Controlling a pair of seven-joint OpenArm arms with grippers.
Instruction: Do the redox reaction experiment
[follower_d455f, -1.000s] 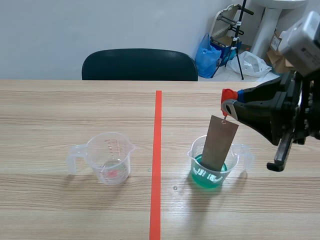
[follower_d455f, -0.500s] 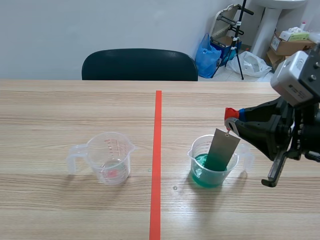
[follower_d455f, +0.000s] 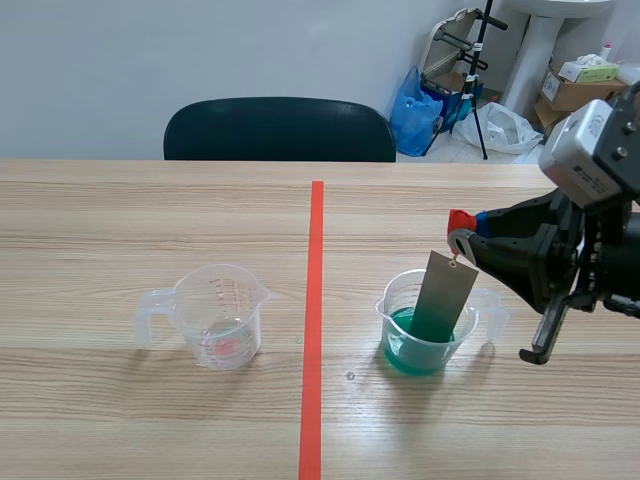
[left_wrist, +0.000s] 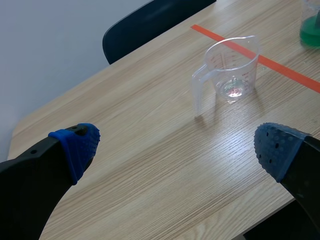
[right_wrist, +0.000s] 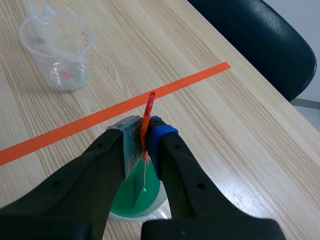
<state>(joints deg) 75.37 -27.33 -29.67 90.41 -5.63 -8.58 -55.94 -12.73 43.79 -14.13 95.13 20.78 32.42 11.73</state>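
Scene view: right gripper (follower_d455f: 463, 240) pinches clip (follower_d455f: 458, 218) w/ plate (follower_d455f: 445, 297) hanging into beaker (follower_d455f: 400, 286).

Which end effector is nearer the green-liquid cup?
Right. The right end effector is just above the green-liquid cup, holding the red clip whose metal plate dips into it. The left end effector is far off, beyond the clear cup.

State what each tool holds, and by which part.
The right tool grips the red tab atop the plate. The left tool is open and holds nothing.
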